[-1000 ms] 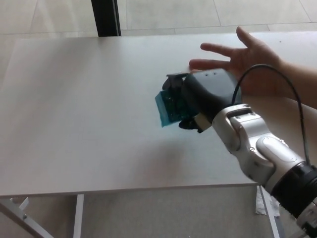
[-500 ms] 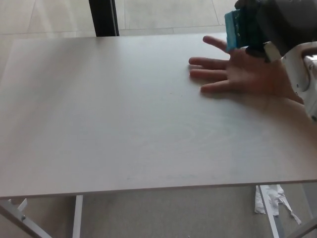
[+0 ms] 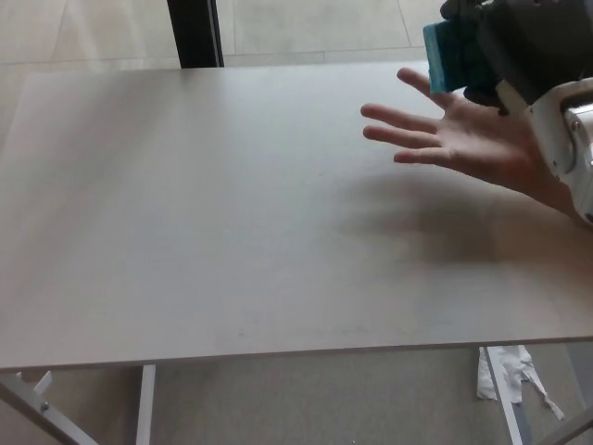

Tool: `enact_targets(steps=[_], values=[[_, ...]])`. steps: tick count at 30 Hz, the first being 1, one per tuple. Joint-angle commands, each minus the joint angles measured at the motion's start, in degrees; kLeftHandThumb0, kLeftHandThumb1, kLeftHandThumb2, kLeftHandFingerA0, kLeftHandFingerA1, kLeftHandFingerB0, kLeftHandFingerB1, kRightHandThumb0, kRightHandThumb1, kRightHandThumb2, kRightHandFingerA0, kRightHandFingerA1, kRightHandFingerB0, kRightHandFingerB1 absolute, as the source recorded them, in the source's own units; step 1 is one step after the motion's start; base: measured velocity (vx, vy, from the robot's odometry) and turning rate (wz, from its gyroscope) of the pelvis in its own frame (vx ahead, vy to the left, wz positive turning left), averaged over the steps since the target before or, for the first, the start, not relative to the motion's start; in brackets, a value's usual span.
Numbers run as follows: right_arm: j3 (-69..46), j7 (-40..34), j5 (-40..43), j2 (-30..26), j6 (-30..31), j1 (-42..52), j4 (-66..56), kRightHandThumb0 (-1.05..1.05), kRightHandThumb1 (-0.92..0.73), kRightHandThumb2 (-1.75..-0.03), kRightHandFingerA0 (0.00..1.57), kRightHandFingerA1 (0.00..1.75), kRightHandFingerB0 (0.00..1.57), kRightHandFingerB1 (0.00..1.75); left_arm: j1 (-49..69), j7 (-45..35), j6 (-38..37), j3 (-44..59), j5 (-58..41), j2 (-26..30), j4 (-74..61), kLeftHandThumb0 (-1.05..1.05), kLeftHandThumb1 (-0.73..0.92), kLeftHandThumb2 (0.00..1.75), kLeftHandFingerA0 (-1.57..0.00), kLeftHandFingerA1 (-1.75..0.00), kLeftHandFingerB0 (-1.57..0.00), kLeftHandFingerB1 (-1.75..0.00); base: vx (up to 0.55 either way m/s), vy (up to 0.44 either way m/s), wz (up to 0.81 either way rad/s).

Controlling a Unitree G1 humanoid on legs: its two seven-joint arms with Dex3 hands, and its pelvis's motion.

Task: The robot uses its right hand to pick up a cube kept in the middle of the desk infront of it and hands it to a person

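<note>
Above the person's hand (image 3: 473, 139) — palm up to receive — the right hand (image 3: 523, 42) hangs. Its fingers clamp the cube (image 3: 447, 57) so it cannot drop early.

You are looking at a bright, evenly lit scene with soft daylight. The pale desk (image 3: 204, 213) reads washed-out and low in contrast, with faint diagonal bands of lighter sheen across its left half. Below the person's hand (image 3: 463, 134) you see a soft, diffuse shadow on the desk, without a hard edge. The whole picture is slightly soft; the right hand (image 3: 519, 46) and the teal cube (image 3: 447, 56) at the top right corner are blurred and cropped by the edge. The floor tiles (image 3: 306, 23) beyond are well enough exposed to show their seams.
</note>
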Motion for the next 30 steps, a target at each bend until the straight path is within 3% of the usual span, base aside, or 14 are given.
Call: enact_targets(steps=[1,5,7,10,14,17,23,24,25,26,27,28,29,30], values=[[1.13,-0.64,-1.81,1.14,0.72,-2.06,2.71,-0.38,-0.53,-0.6,0.83,1.6,0.94,0.6,0.42,0.4,-1.42,0.34,-0.02,0.05,-0.09,-0.72,0.71,0.62,-0.66,-0.44,-0.44,-0.36,0.0,0.0,0.0],[3.13,-0.27,-3.68,1.7,3.16,-2.55,5.93,-0.4,-0.49,-0.59,0.86,1.59,0.95,0.59,0.3,0.84,-1.71,0.45,0.03,-0.15,-0.11,-0.72,0.7,0.62,-0.67,-0.45,-0.47,-0.36,0.0,0.0,0.0],[4.5,1.97,-4.53,1.75,4.43,-3.07,7.13,-0.43,-0.49,-0.58,0.85,1.63,0.93,0.77,-0.12,0.88,-1.12,0.61,-0.07,0.03,0.01,-0.71,0.71,0.63,-0.68,-0.46,-0.45,-0.36,0.0,0.0,0.0],[6.1,2.37,-5.24,1.48,4.39,-2.7,8.21,-0.44,-0.48,-0.55,0.92,1.61,0.93,0.72,-0.27,0.34,-0.81,1.16,-0.58,0.13,0.08,-0.71,0.71,0.62,-0.68,-0.46,-0.45,-0.35,0.0,0.0,0.0],[8.49,9.85,-6.12,1.43,7.28,-2.39,8.82,-0.37,-0.56,-0.6,0.91,1.69,0.81,0.88,0.23,-0.24,-1.32,1.32,-0.46,0.04,0.0,-0.7,0.71,0.63,-0.65,-0.45,-0.45,-0.36,0.0,0.0,0.0],[10.24,25.77,-6.66,1.98,10.84,-5.65,9.15,-0.34,-0.56,-0.6,0.87,1.52,0.74,0.72,0.15,0.58,-1.56,0.97,0.15,0.05,0.32,-0.72,0.71,0.62,-0.68,-0.45,-0.47,-0.37,0.0,0.0,0.0],[13.58,39.82,-8.55,2.31,12.09,-8.65,7.98,-0.44,-0.57,-0.59,0.86,1.37,0.64,0.54,0.17,0.83,-0.98,0.77,0.34,0.53,0.05,-0.71,0.72,0.63,-0.69,-0.45,-0.44,-0.36,0.0,0.0,0.0],[14.37,45.78,-8.63,2.14,11.46,-9.81,7.47,-0.55,-0.52,-0.56,0.72,1.04,0.52,0.41,0.3,0.68,-1.2,0.78,0.32,0.48,0.07,-0.71,0.72,0.63,-0.67,-0.45,-0.45,-0.36,0.0,0.0,0.0],[15.41,49.94,-9.33,2.1,11.29,-10.63,7.2,-0.75,-0.45,-0.85,0.67,0.85,0.28,0.47,0.44,0.61,-1.31,0.8,0.29,0.42,0.08,-0.72,0.72,0.63,-0.65,-0.44,-0.45,-0.36,0.0,0.0,0.0],[16.06,54.19,-9.59,1.9,11.31,-11.22,6.22,-0.85,-0.45,-0.88,0.05,0.54,0.05,0.33,0.48,0.73,-1.2,0.8,0.3,0.37,0.16,-0.71,0.72,0.63,-0.7,-0.45,-0.45,-0.36,0.0,0.0,0.0],[15.95,58.12,-8.92,1.48,11.23,-11.47,4.68,-0.85,-0.45,-0.88,0.05,0.54,0.05,0.33,0.5,0.96,-1.05,0.78,0.34,0.3,0.29,-0.71,0.72,0.63,-0.7,-0.45,-0.45,-0.36,0.0,0.0,0.0],[15.95,59.04,-8.69,1.38,10.88,-11.55,4.48,-0.94,-0.53,-0.95,0.01,0.09,0.08,0.04,0.63,0.82,-1.13,0.87,0.24,0.23,0.34,-0.72,0.71,0.63,-0.67,-0.45,-0.43,-0.36,0.0,0.0,0.0],[15.78,61.78,-7.84,0.8,9.59,-11.93,3.25,-0.93,-0.5,-0.96,0.0,0.12,0.0,0.0,0.84,0.64,-1.24,0.98,0.12,0.15,0.44,-0.73,0.72,0.62,-0.67,-0.45,-0.43,-0.36,0.0,0.0,0.0],[15.97,64.42,-7.3,-0.14,7.1,-12.72,1.81,-0.92,-0.49,-0.96,0.14,0.52,0.0,0.0,1.08,0.58,-1.61,0.91,0.2,0.14,0.38,-0.74,0.72,0.62,-0.65,-0.44,-0.43,-0.36,0.0,0.0,0.0]])
